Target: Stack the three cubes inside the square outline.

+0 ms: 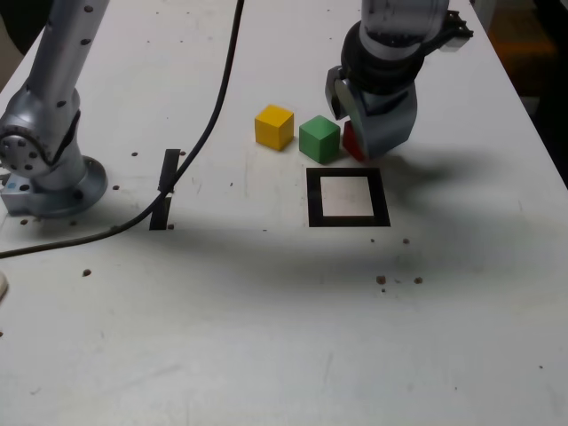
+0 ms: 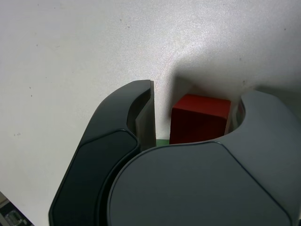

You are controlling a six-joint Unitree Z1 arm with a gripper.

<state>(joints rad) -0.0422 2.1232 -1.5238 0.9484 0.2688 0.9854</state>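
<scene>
The red cube [image 1: 351, 142] [image 2: 200, 117] rests on the white table, just behind the square outline [image 1: 314, 197] of black tape. My gripper [image 1: 359, 135] [image 2: 194, 110] is lowered around it, jaws on either side. In the wrist view one finger [image 2: 141, 117] stands a narrow gap off the cube, while the other looks against it. The green cube [image 1: 319, 138] stands close beside the red one on the exterior view's left, showing as a green sliver [image 2: 162, 141] at the wrist. Further left is the yellow cube [image 1: 274, 126]. Inside the outline is bare table.
The arm's base [image 1: 44, 169] stands at the exterior view's left, with a black cable [image 1: 213, 115] running across the table. Two short black tape strips [image 1: 167, 169] lie near the cable. Past the table's right edge [image 1: 532, 106] lies dark floor.
</scene>
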